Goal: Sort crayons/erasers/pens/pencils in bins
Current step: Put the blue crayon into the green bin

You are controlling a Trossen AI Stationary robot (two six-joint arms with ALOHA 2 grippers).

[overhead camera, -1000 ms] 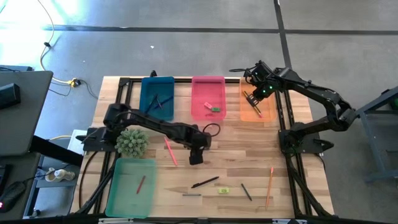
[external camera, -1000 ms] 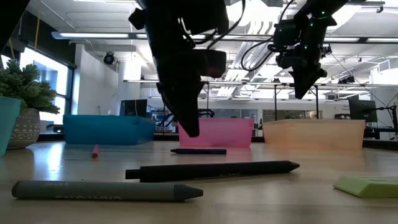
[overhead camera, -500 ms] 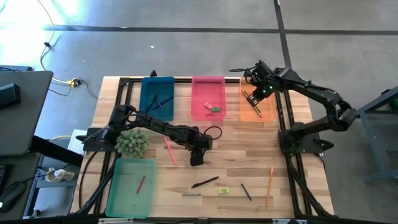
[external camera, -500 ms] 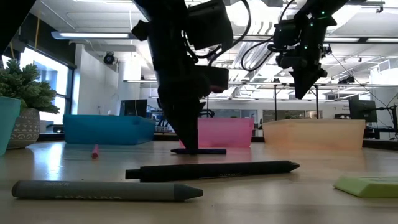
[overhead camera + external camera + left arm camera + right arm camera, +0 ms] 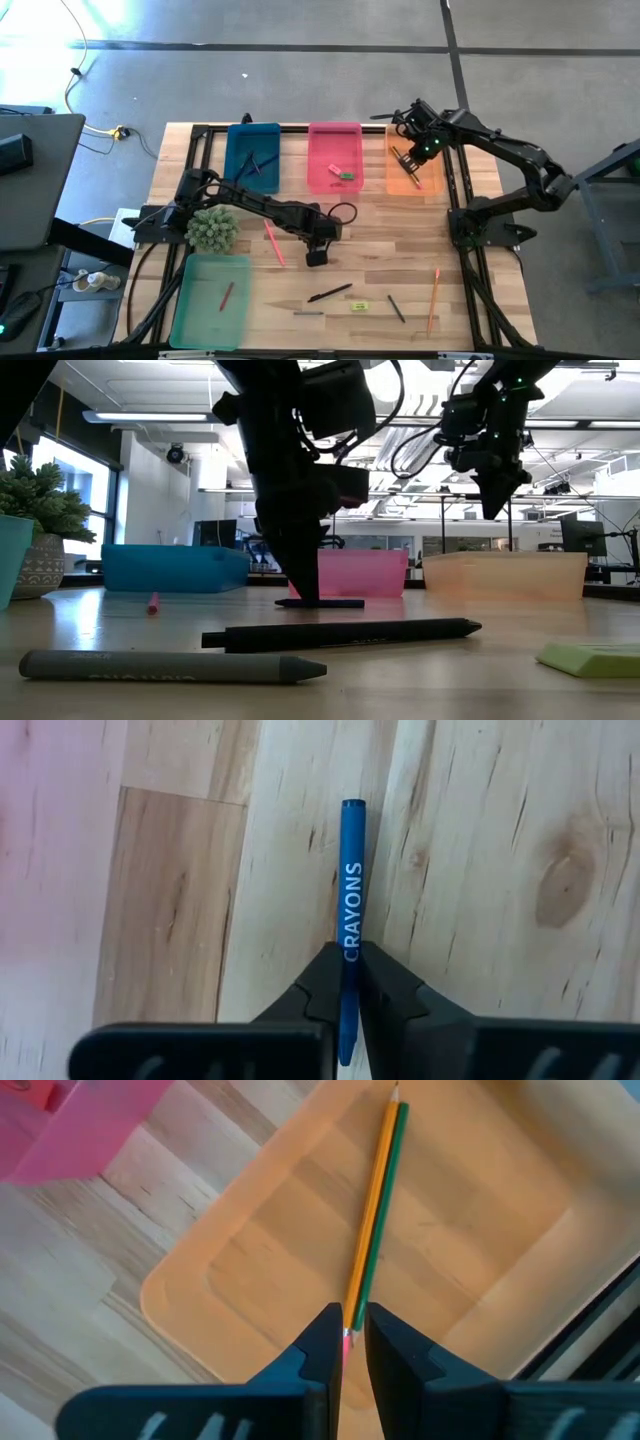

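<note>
**Mia:** See the blue crayon (image 5: 350,910)? It lies flat on the wooden table (image 5: 400,225), out in the middle, a little in front of the pink bin (image 5: 334,157). The word on its side says crayons.

**Sam:** And the left gripper (image 5: 345,982) is right down on it. Its two fingers are pinched shut on the blue crayon, near one end.

**Mia:** That's what worries me. Most of the crayon sticks out past the fingers. If the arm lifts fast, the long end could tip down and slide out.

**Sam:** It could roll too, since it is round. Then it may end up by the black pen (image 5: 340,634) or the grey crayon (image 5: 170,666) nearer the front.

**Mia:** Where should it go?

**Sam:** I think the green bin (image 5: 210,300), because a red crayon (image 5: 227,294) is in there. The potted plant (image 5: 211,229) sits close to that bin, so the arm could bump it.

**Mia:** What about the other arm?

**Sam:** The right gripper (image 5: 344,1338) hangs over the orange bin (image 5: 260,1210). Its fingers are nearly together above two pencils, orange and green, that lie in the bin. If it picks one up and lets go crooked, the pencil might lean on the rim and tip out.
</note>
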